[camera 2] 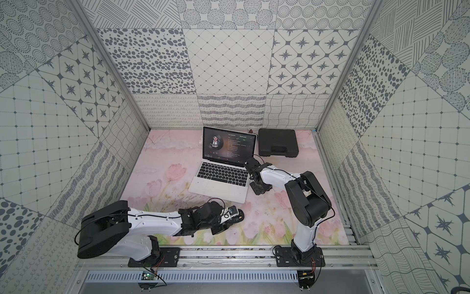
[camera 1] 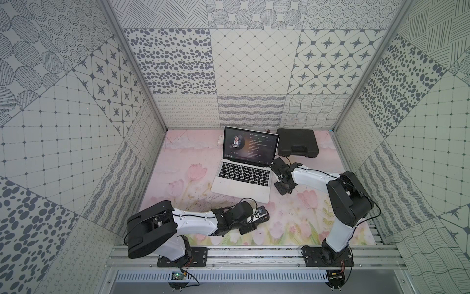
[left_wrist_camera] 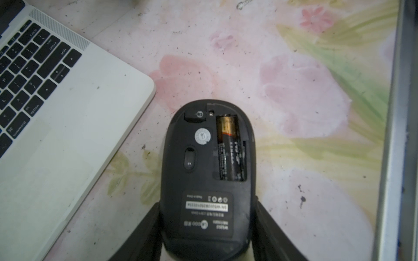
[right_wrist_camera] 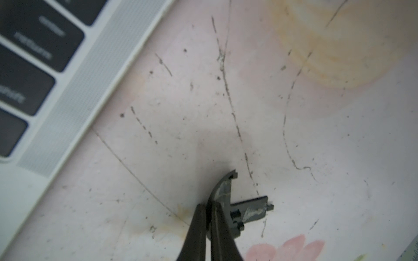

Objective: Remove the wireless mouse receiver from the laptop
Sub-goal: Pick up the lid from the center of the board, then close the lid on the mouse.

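1. your right fingers (right_wrist_camera: 196,226) are pinched fully together on one rim of a thin black cover plate (right_wrist_camera: 248,211), low in the right wrist view. its tabbed end hangs close over the counter (right_wrist_camera: 316,135); i can't tell whether it touches.
2. your left fingers (left_wrist_camera: 269,228) clamp both sides of the mouse (left_wrist_camera: 199,180), held belly up with the battery (left_wrist_camera: 228,149) bay uncovered.
3. no wireless mouse receiver shows on the stretch of laptop (right_wrist_camera: 74,90) edge at the upper left of the right wrist view. in both top views the right arm hides the rest of that side. a small black block (left_wrist_camera: 195,114) in the slot at the mouse's nose, beside the battery, looks like the receiver. i'd judge it already out and stowed, but i'm not certain.
4. the step in hand looks like closing that bay. you hold the plate by one rim only, so it can pivot: lift straight up and travel slowly.
5. bring the tabs to the bay's end first, then lay the plate flat. don't push until it sits square, and hold the mouse steady.
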